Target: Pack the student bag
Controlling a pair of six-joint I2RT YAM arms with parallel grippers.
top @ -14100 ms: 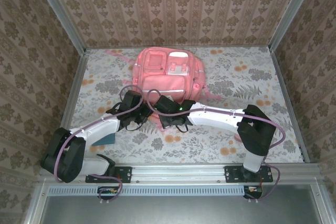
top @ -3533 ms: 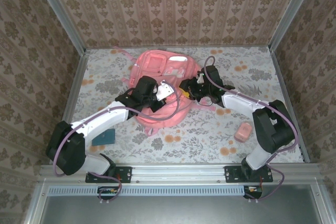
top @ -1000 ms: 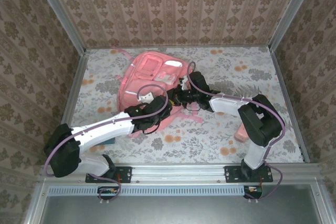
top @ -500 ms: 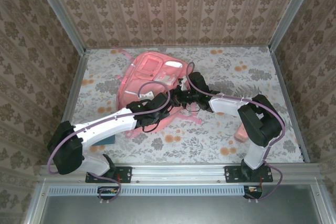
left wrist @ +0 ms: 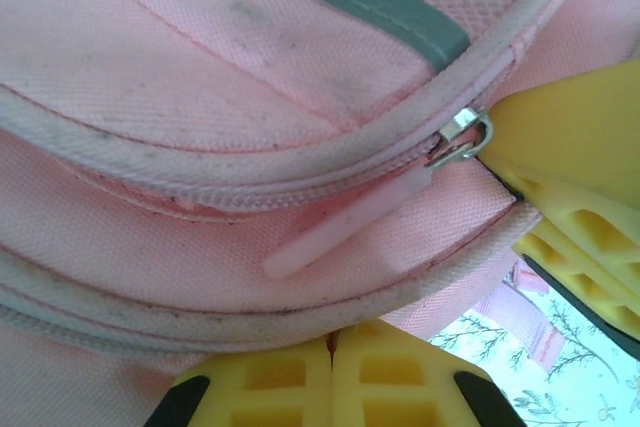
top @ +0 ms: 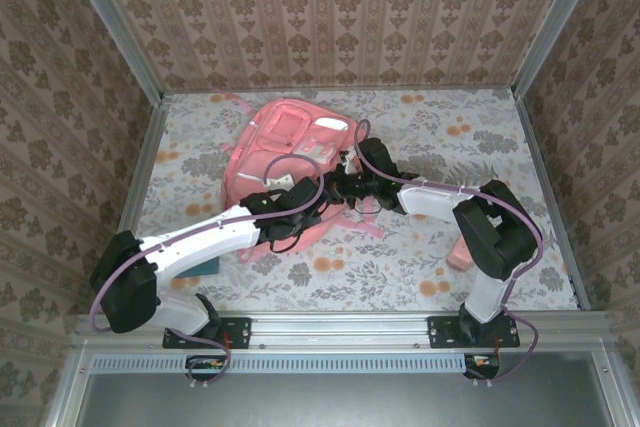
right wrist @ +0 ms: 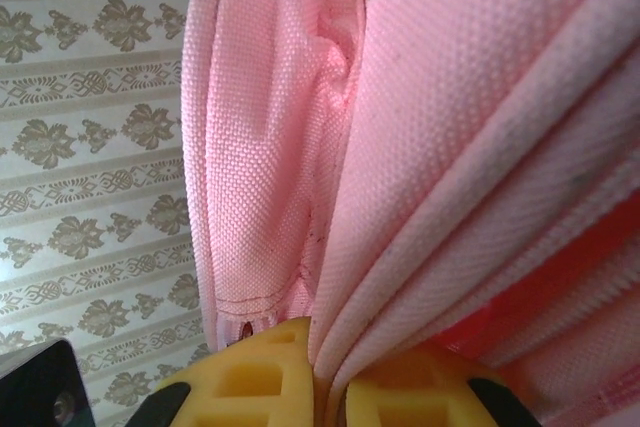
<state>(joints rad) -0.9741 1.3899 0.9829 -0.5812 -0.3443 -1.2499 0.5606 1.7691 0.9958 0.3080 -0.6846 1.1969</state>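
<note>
Has the bag (top: 280, 142) lying front up toward the far edge of the worktop (top: 450, 147), left of centre. Pinches a fold of its pink cloth in the right end effector (right wrist: 328, 339), fingers closed hard on it, probably to brace that side and pull it taut. Holds the left end effector (left wrist: 333, 345) just below the zip pull (left wrist: 340, 227), fingers pressed together with no gap; impossible to tell whether any cloth is caught between. Looks like a set-up for working the zip: one side braced, the other placed for the pull.
</note>
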